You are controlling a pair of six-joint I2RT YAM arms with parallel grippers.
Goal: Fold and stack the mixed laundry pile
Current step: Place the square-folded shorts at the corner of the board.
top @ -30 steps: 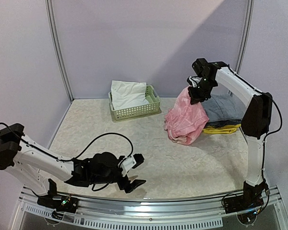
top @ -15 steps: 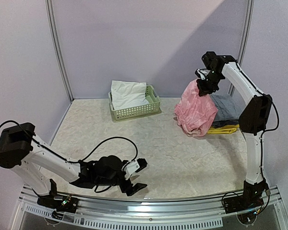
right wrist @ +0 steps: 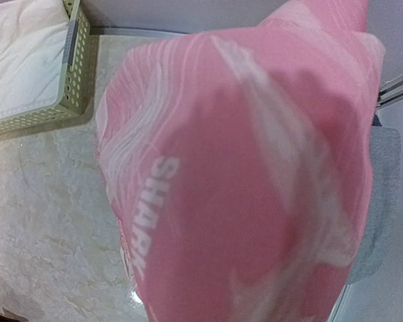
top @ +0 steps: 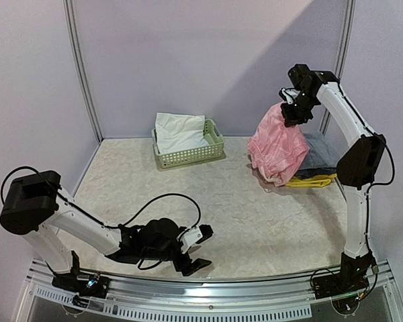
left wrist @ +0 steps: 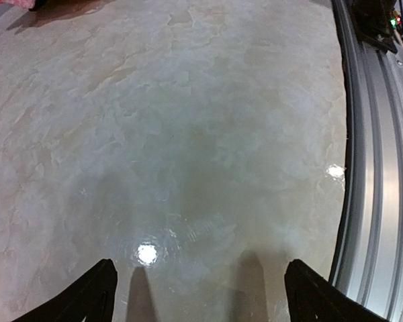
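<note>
A thin pink garment (top: 277, 146) hangs bunched from my right gripper (top: 290, 115), which is shut on its top, high at the back right. In the right wrist view the pink cloth (right wrist: 255, 188), printed with white letters, covers much of the frame and hides the fingers. Its lower end hangs beside the folded clothes; I cannot tell whether it touches them. A larger white piece (top: 178, 130) lies in the green basket (top: 189, 157). My left gripper (top: 202, 248) is low over the table near the front edge, open and empty, and the left wrist view shows only bare tabletop between its fingertips (left wrist: 99, 294).
Folded grey-blue clothes (top: 320, 153) lie on a yellow piece (top: 313, 180) at the right wall. The lattice basket (right wrist: 78, 67) with the white cloth (right wrist: 20, 60) stands at the back centre. The metal rail (left wrist: 379, 168) runs along the table's near edge beside my left gripper.
The right arm has raised the pink garment and carried it right, toward the folded clothes. The left arm has slid right along the front edge, gripper still open.
</note>
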